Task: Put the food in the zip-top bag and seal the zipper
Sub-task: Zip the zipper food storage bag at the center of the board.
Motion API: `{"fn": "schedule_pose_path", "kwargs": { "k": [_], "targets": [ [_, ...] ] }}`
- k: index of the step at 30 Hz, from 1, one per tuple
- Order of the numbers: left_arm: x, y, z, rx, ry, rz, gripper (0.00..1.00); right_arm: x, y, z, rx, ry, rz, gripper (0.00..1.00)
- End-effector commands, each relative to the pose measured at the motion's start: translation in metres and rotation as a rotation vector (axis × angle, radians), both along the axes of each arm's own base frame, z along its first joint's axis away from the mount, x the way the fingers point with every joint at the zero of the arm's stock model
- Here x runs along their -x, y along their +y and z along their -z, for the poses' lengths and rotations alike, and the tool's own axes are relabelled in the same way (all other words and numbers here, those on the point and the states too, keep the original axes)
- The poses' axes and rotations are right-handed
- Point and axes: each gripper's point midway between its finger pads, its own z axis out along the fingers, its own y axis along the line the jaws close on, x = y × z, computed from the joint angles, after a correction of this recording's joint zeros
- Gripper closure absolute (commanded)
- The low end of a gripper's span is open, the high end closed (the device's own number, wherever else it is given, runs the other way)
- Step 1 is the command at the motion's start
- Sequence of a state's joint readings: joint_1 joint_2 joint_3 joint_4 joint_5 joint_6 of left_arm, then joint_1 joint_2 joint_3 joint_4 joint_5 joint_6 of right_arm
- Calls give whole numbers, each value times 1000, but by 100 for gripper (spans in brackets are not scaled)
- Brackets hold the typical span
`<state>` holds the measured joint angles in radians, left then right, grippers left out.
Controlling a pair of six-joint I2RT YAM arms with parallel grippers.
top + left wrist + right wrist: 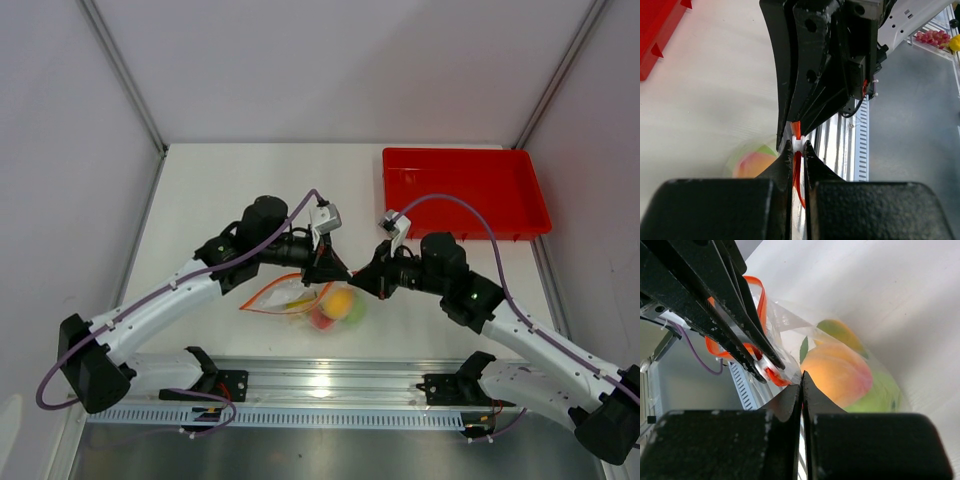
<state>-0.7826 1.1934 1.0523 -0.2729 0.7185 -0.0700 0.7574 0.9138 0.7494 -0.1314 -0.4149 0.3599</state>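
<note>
The clear zip-top bag (296, 297) hangs between my two grippers just above the table, with fruit in its bottom (340, 306). In the right wrist view I see an orange peach (837, 371), a green apple (876, 398) and a yellow-green mango (841, 333) inside it. My left gripper (335, 271) (797, 145) is shut on the orange-red zipper (798, 172) at its white slider (797, 144). My right gripper (359, 279) (801, 387) is shut on the bag's mouth edge right beside the left fingertips (742, 335). The zipper strip (760, 297) loops back behind them.
A red tray (465, 190) stands at the back right of the table, and its corner shows in the left wrist view (657, 30). A metal rail (330, 385) runs along the near edge below the bag.
</note>
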Motion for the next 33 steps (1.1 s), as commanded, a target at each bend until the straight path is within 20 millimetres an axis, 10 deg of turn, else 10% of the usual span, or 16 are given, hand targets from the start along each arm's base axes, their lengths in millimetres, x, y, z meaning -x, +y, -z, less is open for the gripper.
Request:
{"fn": "schedule_pose_path", "kwargs": {
  "k": [1, 13, 20, 22, 33],
  "targets": [
    [10, 11, 7, -24, 18, 5, 99, -17, -4, -26, -92, -48, 88, 100],
    [11, 13, -1, -5, 17, -2, 99, 15, -2, -32, -69, -124, -118, 93],
    [7, 6, -10, 12, 33, -7, 100, 11, -14, -19, 50, -132, -75, 35],
    [4, 4, -9, 9, 48, -13, 99, 9, -17, -14, 78, -127, -41, 3],
    [5, 1, -17, 20, 51, 15, 99, 11, -27, -16, 66, -234, -17, 6]
  ]
}}
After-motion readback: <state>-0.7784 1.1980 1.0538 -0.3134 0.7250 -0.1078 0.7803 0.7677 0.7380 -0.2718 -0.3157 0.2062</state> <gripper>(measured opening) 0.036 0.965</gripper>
